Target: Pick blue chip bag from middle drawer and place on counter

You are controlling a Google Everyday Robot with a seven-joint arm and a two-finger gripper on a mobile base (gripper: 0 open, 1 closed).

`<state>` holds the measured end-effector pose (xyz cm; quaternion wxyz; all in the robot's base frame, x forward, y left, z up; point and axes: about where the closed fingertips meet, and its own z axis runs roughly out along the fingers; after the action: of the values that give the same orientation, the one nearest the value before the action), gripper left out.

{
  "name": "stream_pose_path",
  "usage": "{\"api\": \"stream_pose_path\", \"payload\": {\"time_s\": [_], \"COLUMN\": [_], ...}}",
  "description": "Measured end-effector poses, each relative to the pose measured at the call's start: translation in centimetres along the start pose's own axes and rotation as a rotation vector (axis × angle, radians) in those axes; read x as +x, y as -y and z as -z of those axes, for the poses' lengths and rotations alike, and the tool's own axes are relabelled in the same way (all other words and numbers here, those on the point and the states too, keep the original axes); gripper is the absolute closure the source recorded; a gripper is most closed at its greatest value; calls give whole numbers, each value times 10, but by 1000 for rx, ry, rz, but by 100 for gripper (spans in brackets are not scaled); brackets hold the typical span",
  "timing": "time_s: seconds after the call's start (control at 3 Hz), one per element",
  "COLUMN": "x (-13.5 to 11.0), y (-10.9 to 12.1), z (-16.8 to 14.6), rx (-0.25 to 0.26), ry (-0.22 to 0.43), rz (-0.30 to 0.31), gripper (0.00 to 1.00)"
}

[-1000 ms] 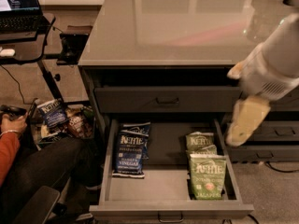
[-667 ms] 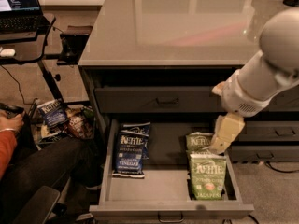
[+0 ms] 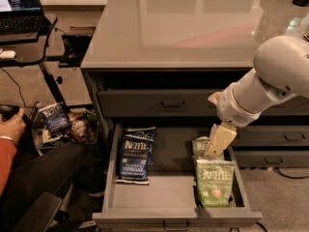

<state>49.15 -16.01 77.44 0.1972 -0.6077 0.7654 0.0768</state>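
Below the counter (image 3: 193,28), the middle drawer (image 3: 159,195) is standing open with the blue chip bag (image 3: 133,153) lying at its left. The gripper (image 3: 211,153) is hanging over the light green bags (image 3: 214,181) at the right, so descending here is risking grabbing the wrong bag. It is carrying nothing, and it is spread wide open.
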Motion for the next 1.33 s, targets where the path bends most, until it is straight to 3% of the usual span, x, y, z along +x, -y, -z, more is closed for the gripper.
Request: {"api": "stream_pose_path", "payload": {"time_s": [0.33,1.0,1.33], "x": [-5,-31,-41], "y": [-1,13,34], "z": [-27,-161,-253], "rx": [-5,-21,-74], "ry": [60,282,309], "rz": [-20,-27,-17], "gripper": [0,0,0]}}
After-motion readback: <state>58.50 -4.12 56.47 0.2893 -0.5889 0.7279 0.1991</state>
